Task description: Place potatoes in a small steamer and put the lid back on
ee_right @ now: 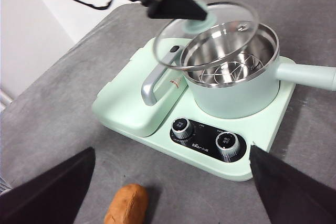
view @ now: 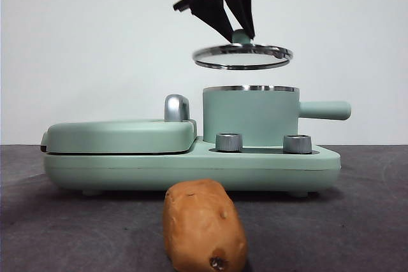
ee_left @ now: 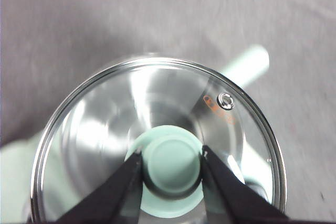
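Note:
The glass lid (view: pixel 242 57) with its steel rim hangs level a short way above the small steamer (view: pixel 250 116), held by its mint-green knob. My left gripper (ee_left: pixel 172 153) is shut on that knob, coming down from above (view: pixel 240 34). In the right wrist view the lid (ee_right: pixel 210 30) sits slightly off-centre over the steamer (ee_right: pixel 231 85), whose steel insert is uncovered. The orange-brown potato (view: pixel 204 229) lies on the table in front of the appliance. My right gripper (ee_right: pixel 172 149) hovers open above the table near the potato (ee_right: pixel 127 204), holding nothing.
The steamer stands on a mint-green base (view: pixel 191 167) with two steel dials (view: pixel 229 142). A flat lidded griddle (view: pixel 121 136) with a chrome handle (view: pixel 176 107) takes up its left half. The steamer's side handle (view: pixel 325 110) points right. Grey table, white wall behind.

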Robot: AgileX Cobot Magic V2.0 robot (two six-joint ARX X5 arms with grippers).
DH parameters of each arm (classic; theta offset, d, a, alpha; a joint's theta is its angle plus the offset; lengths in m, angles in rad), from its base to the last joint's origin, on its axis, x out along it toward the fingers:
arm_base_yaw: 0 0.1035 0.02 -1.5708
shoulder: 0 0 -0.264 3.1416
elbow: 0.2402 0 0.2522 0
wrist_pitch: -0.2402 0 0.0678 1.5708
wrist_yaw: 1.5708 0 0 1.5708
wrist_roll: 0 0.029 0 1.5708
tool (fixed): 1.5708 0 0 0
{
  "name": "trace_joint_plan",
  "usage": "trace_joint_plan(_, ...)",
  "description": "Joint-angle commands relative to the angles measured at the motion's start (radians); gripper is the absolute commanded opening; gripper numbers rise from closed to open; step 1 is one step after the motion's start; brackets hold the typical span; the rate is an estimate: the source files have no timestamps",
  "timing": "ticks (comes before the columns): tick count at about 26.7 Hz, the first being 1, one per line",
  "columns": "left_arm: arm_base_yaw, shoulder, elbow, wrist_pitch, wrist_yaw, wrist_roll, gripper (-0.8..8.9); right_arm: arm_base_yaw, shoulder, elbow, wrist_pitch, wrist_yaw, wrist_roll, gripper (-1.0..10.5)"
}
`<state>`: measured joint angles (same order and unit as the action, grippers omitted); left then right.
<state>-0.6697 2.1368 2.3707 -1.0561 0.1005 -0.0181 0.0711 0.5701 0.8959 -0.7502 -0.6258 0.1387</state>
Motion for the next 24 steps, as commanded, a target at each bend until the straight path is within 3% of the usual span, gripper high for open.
trace_joint_plan(1,0.004,-0.055,0.04,-0.033,-0.013,0.014,0.16,0.002,0.003,0.014,0.013,-0.002,0.011,4.7)
trace_joint_plan(10,0.1,-0.22,-0.05,-0.168,-0.034,0.026,0.16,0.002,0.003,0.014,0.012,-0.003,0.011,4.7)
trace_joint_plan(16,0.18,-0.406,-0.319,-0.131,-0.034,0.053,0.16,0.002,0.003,0.014,0.008,-0.003,0.011,4.7)
trace_joint_plan(24,0.249,-0.674,-0.677,0.025,-0.029,0.051,0.16,0.002,0.003,0.014,-0.01,-0.003,0.01,4.7)
